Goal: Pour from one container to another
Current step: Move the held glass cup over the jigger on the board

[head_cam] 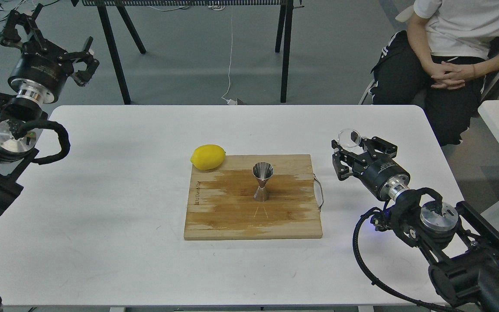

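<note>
Clear glass cup [349, 138] sits clamped in the right gripper [350, 152], raised above the white worktop [102, 195] and tilted. Left of that gripper, well apart, the steel jigger [262, 182] stands upright on a wooden board [232, 216], a lemon [208, 157] touching the board's far corner. Left gripper [85, 58] hangs spread wide and empty beyond the worktop's far left corner.

Grey floor [332, 56] — white table [102, 182]

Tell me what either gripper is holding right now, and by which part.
The right gripper holds the clear glass cup, gripped low on its body with the rim showing above the fingers. The left gripper is open and holds nothing.
</note>
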`<action>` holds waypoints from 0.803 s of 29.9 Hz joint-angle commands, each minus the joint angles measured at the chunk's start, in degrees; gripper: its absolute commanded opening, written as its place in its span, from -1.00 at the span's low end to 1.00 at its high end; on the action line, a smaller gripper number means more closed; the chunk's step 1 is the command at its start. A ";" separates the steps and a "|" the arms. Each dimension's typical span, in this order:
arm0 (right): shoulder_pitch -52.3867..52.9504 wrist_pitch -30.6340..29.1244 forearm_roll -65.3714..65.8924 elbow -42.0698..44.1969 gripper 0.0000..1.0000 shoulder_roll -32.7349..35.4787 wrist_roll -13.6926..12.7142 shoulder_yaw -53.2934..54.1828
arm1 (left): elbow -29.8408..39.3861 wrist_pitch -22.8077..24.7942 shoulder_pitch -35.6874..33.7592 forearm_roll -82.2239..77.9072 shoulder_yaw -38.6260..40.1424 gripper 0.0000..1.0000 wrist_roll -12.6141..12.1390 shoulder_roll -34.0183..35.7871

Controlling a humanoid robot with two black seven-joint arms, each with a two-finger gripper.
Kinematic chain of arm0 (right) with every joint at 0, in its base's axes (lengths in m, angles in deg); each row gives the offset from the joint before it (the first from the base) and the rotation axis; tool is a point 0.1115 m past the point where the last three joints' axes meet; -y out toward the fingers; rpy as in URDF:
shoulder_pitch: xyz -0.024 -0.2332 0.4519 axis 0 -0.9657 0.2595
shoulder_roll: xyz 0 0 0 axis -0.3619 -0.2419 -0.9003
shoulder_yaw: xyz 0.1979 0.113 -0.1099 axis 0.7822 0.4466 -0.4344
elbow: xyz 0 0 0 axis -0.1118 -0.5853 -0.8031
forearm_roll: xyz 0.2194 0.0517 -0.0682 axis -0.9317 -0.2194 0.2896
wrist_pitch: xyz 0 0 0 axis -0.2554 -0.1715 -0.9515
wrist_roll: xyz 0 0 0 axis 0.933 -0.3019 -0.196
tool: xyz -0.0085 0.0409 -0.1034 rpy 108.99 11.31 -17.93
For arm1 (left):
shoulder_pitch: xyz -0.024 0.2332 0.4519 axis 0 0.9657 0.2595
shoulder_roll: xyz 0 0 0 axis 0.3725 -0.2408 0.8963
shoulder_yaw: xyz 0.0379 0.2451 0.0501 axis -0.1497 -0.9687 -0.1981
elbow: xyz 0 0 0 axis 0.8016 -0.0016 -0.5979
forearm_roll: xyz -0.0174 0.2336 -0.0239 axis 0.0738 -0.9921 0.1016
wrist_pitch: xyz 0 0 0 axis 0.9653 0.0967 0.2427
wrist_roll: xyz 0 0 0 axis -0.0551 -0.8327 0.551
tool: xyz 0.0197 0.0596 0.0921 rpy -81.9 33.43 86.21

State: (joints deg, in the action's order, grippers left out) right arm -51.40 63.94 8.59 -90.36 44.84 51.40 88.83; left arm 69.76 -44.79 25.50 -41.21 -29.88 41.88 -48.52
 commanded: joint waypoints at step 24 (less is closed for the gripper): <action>14.78 10.99 30.19 -2.07 -0.31 -2.74 1.58 -20.50 | -0.01 -0.01 0.09 0.00 -0.01 1.00 0.09 0.59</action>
State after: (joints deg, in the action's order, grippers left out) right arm -37.10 74.19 35.60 -92.34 42.14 52.77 69.49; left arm 69.75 -44.79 25.51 -41.21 -29.89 41.89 -47.87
